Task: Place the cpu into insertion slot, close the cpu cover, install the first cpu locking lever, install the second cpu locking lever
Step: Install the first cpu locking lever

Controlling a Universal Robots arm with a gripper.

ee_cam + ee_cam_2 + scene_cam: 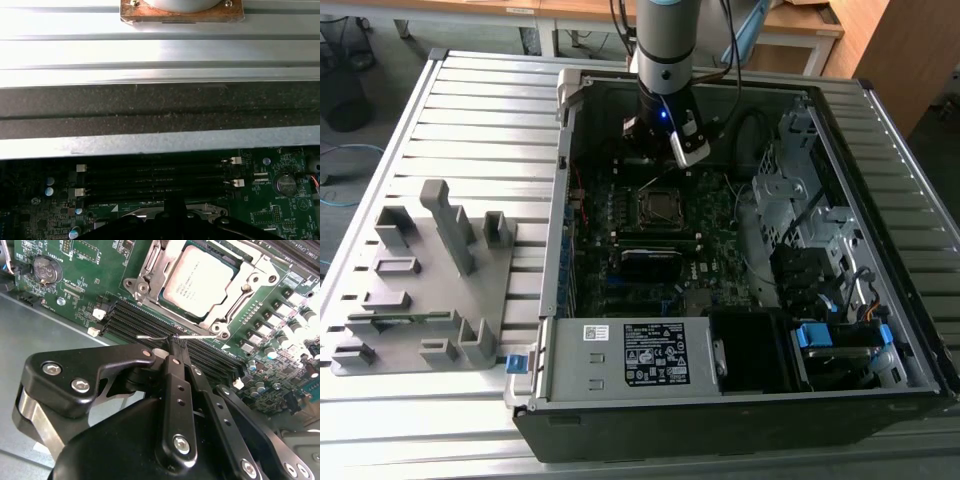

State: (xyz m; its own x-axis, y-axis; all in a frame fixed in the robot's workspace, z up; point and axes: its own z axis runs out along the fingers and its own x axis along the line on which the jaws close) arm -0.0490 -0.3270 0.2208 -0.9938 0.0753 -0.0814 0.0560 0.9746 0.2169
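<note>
In the second wrist view the gripper tips meet at the thin locking lever; whether they pinch the wire cannot be told. Just beyond the tips, the cpu cover runs off the picture's edge and overlaps the borders of the cpu. In the first wrist view the gripper's dark body hides most of the insertion slot.

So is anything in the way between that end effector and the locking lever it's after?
Nothing visible. In the second wrist view the end effector pinches the thin wire locking lever beside the cpu cover, which lies down around the cpu.
</note>
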